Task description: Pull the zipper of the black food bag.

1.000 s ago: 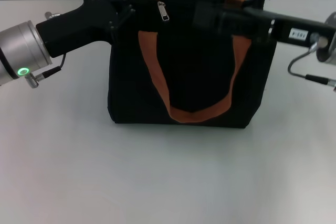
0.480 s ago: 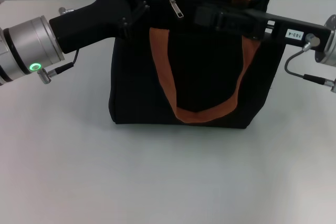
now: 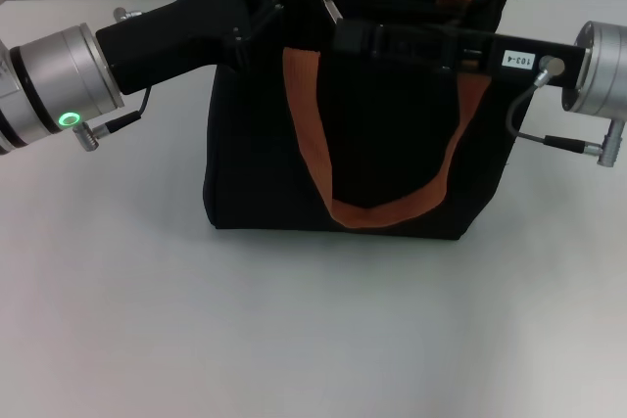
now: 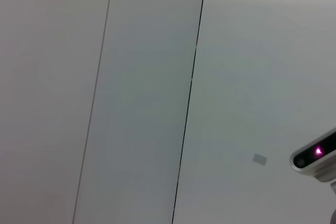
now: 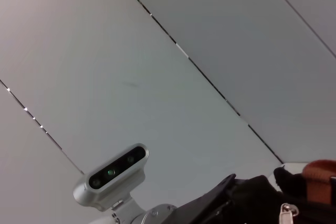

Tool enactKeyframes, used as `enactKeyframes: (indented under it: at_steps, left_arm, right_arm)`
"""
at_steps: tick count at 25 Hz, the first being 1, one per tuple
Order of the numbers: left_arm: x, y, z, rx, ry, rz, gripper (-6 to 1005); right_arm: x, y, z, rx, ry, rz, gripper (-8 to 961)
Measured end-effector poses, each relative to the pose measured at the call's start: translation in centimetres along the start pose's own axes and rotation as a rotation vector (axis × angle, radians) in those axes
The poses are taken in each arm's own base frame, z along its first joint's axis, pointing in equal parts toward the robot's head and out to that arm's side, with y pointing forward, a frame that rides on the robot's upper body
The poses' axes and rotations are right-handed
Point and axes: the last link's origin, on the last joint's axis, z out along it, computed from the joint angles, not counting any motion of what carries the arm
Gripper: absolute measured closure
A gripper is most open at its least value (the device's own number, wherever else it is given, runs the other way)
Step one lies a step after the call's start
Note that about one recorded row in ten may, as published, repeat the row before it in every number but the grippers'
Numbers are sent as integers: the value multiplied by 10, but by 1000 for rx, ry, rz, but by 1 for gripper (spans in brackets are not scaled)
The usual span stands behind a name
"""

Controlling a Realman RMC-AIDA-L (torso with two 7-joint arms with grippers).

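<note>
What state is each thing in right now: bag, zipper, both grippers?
black food bag: upright on the table, front handle hanging down.
zipper: silver pull at the bag's top edge, mostly hidden.
left gripper: at the bag's top left corner.
right gripper: reaching across the bag top, beside the zipper.

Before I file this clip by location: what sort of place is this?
Probably a lab or test room, not a home: a plain white table, bare panelled walls and only the black food bag set out, between the left gripper and right gripper.
</note>
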Motion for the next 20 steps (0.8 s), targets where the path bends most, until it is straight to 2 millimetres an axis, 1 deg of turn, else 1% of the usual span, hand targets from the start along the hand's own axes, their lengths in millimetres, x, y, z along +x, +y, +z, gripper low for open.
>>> enactKeyframes:
  at_steps: [12,20]
  left_arm:
    - [-1,0,0,5,10,17,948]
    - [-1,0,0,7,9,26,946]
  right_arm:
    - [-9,-1,10,7,2,58,138]
    - [-9,-1,15,-2,8,95,139]
